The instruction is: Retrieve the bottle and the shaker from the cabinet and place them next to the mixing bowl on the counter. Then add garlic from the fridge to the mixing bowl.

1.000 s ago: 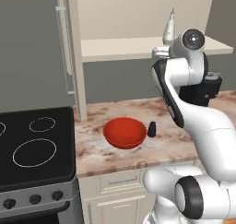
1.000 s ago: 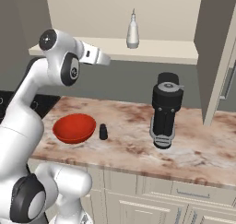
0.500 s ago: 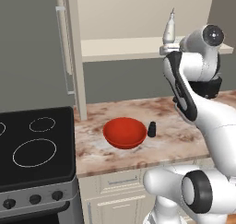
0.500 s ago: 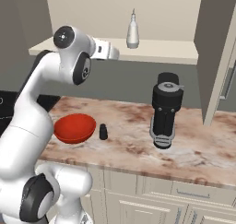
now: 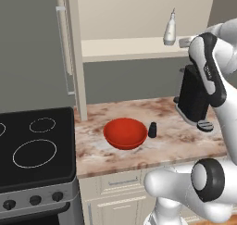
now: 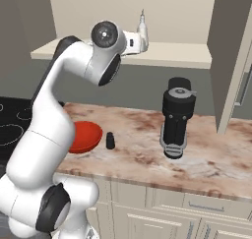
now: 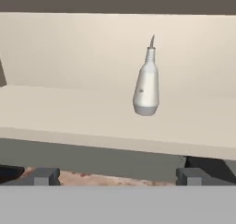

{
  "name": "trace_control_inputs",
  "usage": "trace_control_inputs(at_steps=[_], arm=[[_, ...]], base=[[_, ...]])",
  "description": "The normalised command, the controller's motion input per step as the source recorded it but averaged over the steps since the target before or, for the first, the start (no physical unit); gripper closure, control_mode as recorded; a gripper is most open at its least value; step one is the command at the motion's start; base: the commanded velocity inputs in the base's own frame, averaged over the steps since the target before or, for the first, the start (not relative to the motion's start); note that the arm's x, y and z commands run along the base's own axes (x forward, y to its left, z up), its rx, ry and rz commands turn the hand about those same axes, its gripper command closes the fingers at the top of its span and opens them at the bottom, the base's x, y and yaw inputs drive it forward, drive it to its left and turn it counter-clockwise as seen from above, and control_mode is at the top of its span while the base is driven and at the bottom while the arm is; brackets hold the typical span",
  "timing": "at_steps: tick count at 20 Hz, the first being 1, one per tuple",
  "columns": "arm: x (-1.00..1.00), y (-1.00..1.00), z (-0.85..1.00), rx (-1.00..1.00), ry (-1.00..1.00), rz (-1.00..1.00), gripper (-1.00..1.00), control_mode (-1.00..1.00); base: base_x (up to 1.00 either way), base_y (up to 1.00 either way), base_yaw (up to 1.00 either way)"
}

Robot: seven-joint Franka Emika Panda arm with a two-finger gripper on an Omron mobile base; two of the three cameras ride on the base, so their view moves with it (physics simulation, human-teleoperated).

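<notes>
Upright bottle point(image 7: 146, 90), cabinet point(image 7: 69, 112) shelf mid-depth

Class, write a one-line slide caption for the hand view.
Open fingers face the bottle standing upright on the cabinet shelf.

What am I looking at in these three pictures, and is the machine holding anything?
A white robot arm in a rendered kitchen. Two pictures come from cameras behind it, left and right; the third looks along its hand. On the counter sit a red bowl, a small black shaker beside it, and a coffee machine. A whitish bottle stands upright on the cabinet shelf. The fingers are open, short of the bottle, holding nothing.
</notes>
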Motion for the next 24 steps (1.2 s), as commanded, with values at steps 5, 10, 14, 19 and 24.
trace_control_inputs(at_steps=[5,10,14,19,24], arm=[[0.32,-0.13,0.04,-0.01,0.00,-0.03,-1.00,-1.00],[0.51,0.00,-0.02,0.00,0.00,-0.15,-1.00,-1.00],[0.35,0.00,-0.01,0.00,0.01,-0.12,-1.00,-1.00],[0.37,0.00,0.00,0.00,0.10,-0.01,-1.00,-1.00],[0.33,0.00,0.00,0.00,0.10,-0.04,-1.00,-1.00]], base=[[0.00,0.00,0.00],[0.00,0.00,0.00],[0.00,0.00,0.00],[0.00,0.00,0.00],[0.00,0.00,0.00]])
